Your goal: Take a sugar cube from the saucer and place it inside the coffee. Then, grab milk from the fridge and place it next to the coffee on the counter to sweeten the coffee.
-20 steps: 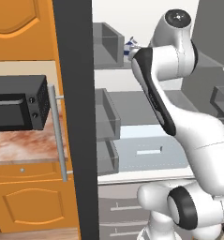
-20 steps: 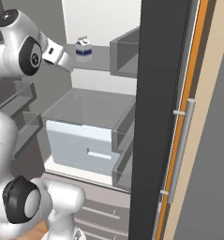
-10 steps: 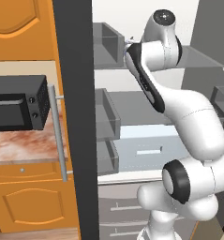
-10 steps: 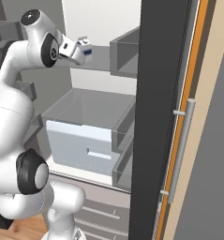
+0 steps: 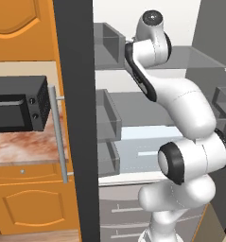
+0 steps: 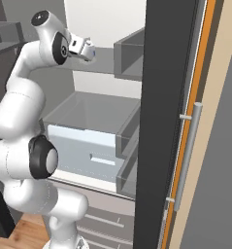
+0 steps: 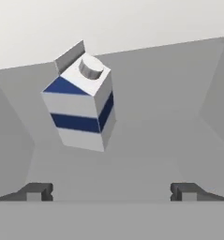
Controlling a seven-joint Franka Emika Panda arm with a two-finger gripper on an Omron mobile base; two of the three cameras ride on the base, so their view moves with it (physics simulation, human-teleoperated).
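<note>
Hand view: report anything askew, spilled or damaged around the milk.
Nothing stands out. The milk stands intact on the fridge shelf, no spill around it. It looks slanted here, likely from camera roll. The open gripper is short of it.

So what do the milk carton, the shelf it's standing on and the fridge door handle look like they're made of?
Milk carton: looks like matte coated card, white with dark blue bands, folded gable top and a round grey cap, likely plastic.
Shelf: flat matte grey in the hand view; from the left base view its edge looks thin and faintly see-through, so possibly glass.
Handle: smooth pale silver bar, probably brushed metal.
</note>
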